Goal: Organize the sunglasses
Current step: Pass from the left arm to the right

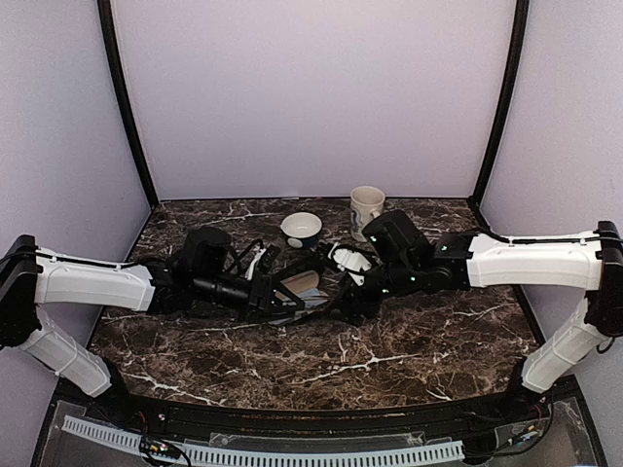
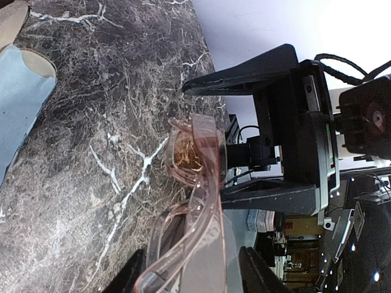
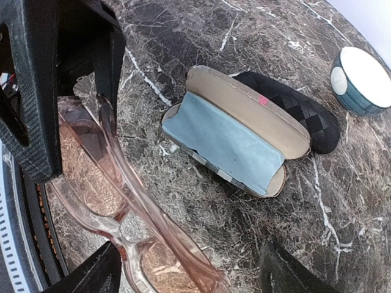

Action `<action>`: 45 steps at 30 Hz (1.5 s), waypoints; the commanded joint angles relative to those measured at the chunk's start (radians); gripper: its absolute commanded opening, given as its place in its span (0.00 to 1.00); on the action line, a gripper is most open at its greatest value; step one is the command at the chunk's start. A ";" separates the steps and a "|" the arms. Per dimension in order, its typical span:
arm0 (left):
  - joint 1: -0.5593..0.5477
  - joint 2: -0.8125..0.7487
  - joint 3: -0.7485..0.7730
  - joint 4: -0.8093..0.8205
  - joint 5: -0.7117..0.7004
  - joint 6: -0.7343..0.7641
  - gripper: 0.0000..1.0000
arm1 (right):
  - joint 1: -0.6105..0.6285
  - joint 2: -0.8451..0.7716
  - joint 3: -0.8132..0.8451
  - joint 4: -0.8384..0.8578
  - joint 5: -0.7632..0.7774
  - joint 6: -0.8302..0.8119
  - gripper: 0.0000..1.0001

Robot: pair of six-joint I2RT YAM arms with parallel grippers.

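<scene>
Marble tabletop (image 3: pixel 201 201), translucent pink sunglasses (image 3: pixel 91 177)

You are looking at the sunglasses (image 3: pixel 85 177): a clear pink plastic frame, two rose-tinted lenses, one temple arm lying along the front. They hang above the marble table (image 3: pixel 244 232), one end pinched in the left gripper (image 2: pixel 189 281), the other between the right gripper (image 2: pixel 208 143) and its spread jaws.

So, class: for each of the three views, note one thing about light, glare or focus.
Top view: even light, no hard shadows on the table. Left wrist: the wall is blown out white. Right wrist: the glasses close to the lens look soft, the open case sharp.
</scene>
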 commanded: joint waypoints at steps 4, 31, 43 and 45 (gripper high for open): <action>0.010 0.019 0.038 0.007 0.069 -0.011 0.00 | 0.051 0.061 0.081 -0.073 0.085 -0.065 0.70; 0.010 0.071 0.043 0.025 0.141 -0.025 0.01 | 0.101 0.087 0.144 -0.132 0.139 -0.113 0.36; 0.010 0.063 0.038 -0.028 0.105 0.006 0.46 | 0.102 0.082 0.112 -0.148 0.138 -0.101 0.30; 0.010 0.060 0.038 -0.041 0.095 0.015 0.52 | 0.101 0.073 0.103 -0.149 0.138 -0.096 0.29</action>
